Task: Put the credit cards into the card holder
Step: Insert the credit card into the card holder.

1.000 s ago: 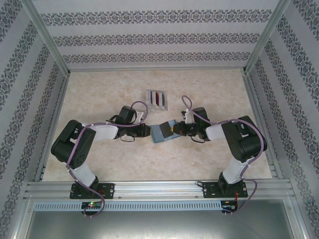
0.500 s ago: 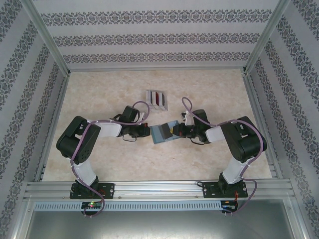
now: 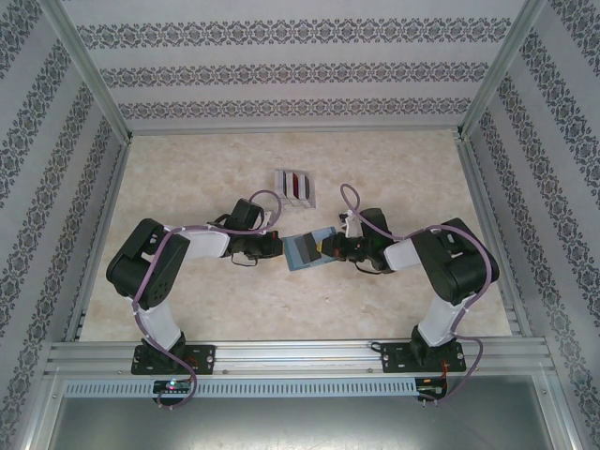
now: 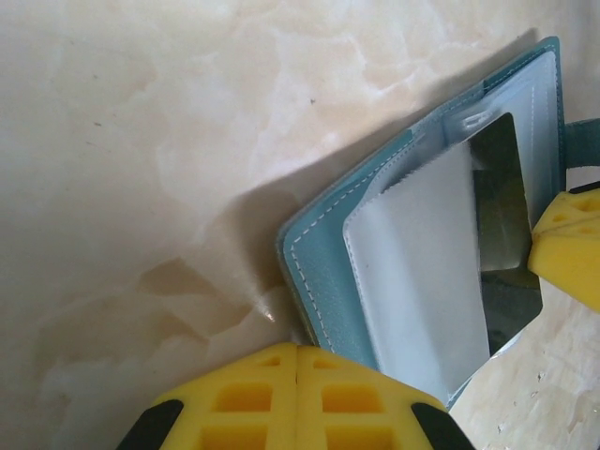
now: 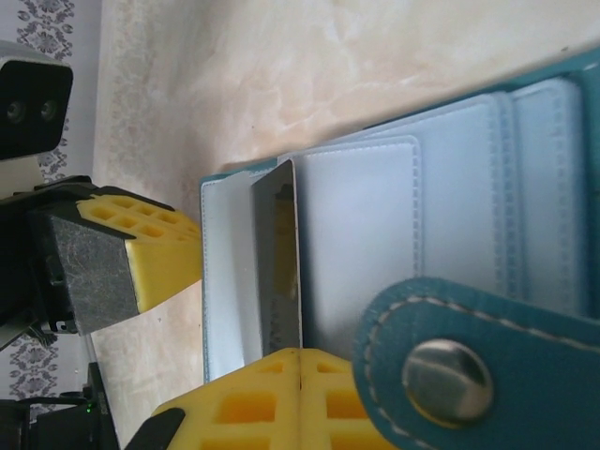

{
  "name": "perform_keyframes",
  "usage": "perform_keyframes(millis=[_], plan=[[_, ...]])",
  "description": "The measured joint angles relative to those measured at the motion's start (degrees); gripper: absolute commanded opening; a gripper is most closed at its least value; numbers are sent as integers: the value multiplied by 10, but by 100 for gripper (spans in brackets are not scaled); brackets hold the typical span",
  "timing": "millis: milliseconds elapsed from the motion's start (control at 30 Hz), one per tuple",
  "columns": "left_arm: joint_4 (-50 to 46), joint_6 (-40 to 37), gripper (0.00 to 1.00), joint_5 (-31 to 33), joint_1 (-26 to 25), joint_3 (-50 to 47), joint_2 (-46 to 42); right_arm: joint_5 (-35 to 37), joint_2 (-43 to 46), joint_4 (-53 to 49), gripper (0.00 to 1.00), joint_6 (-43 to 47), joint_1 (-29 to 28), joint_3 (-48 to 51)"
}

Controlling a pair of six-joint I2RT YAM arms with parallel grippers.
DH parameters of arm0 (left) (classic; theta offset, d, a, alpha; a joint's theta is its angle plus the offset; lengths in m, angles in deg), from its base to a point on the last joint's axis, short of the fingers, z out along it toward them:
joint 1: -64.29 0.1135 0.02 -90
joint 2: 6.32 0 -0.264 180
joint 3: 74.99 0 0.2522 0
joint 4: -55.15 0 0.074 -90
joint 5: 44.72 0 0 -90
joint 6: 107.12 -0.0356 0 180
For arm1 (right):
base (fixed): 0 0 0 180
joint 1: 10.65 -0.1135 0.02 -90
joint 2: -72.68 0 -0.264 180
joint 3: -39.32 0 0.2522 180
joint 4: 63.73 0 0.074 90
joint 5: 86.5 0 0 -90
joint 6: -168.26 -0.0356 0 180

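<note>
Jaws clenched on both arms; the right jaws pinch a dark grey card over a teal-blue folding card holder (image 3: pixel 302 249) at mid marbled beige counter (image 3: pixel 394 169).
They clamp the card at its 3 o'clock edge; the left jaws sit at the holder's 9 o'clock edge. Dark red credit cards (image 3: pixel 297 182) stand in a grey-white ridged rack (image 3: pixel 284 184) at its 12 o'clock.

**Tabletop** (image 3: pixel 187 159): a flat beige surface with a glossy marbled stone pattern.

**Rack** (image 3: pixel 282 182): a small grey-white ridged, slotted plastic rack. It stood on the tabletop beyond the middle, towards the far wall.

**Walls** (image 3: pixel 300 70): white paper with bands of dark grey floral ornament. They closed in the far, left and right sides.

**Frame** (image 3: pixel 89 70): bare aluminium profile posts slanted at the far corners. A double aluminium rail (image 3: pixel 300 354) ran along the near edge.

**Strip** (image 3: pixel 281 386): a grey perforated strip lay just in front of that rail.
</note>
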Motion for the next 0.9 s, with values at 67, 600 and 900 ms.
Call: perform_keyframes(millis=[67, 600, 900], plan=[[0, 3, 0, 0, 0, 0, 0, 0, 0, 0, 7, -5, -7, 0], [1, 13, 0, -2, 0, 2, 4, 30, 25, -93, 11, 19, -32, -27], [2, 15, 0, -3, 0, 2, 6, 34, 19, -142, 1, 28, -54, -49]])
